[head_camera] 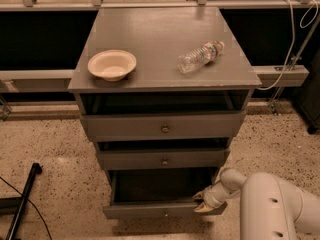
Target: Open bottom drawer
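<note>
The grey cabinet has three drawers. The bottom drawer (pixel 150 210) is the slimmest and narrowest, with a small round brassy knob (pixel 165 214) at its centre. It stands pulled well out, with its dark inside showing. My gripper (pixel 202 203) is at the drawer front's right end, on its upper edge. The white arm (pixel 272 204) reaches in from the lower right. The middle drawer (pixel 164 160) and top drawer (pixel 164 127) each stand slightly out.
On the cabinet top (pixel 160 39) sit a cream bowl (pixel 112 64) at the left and a clear plastic bottle (pixel 200 57) lying on its side at the right. A black pole (pixel 22 200) lies on the speckled floor at the left. A white cable (pixel 289 39) hangs at the right.
</note>
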Action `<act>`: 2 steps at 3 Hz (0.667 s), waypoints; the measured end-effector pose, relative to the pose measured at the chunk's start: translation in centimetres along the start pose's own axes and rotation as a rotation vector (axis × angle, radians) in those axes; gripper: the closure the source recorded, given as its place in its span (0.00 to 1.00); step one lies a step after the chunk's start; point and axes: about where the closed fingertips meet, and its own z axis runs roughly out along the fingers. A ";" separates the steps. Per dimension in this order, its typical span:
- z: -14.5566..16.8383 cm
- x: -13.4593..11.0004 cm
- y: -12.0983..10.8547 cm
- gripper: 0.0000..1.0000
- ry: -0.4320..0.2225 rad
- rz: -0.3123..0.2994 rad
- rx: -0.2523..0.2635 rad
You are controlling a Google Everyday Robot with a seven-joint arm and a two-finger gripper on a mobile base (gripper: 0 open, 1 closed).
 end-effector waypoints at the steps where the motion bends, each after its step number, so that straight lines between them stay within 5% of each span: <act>1: 0.0 0.0 0.0 0.49 0.000 0.000 0.000; 2: 0.0 0.0 0.0 0.26 0.000 0.000 0.000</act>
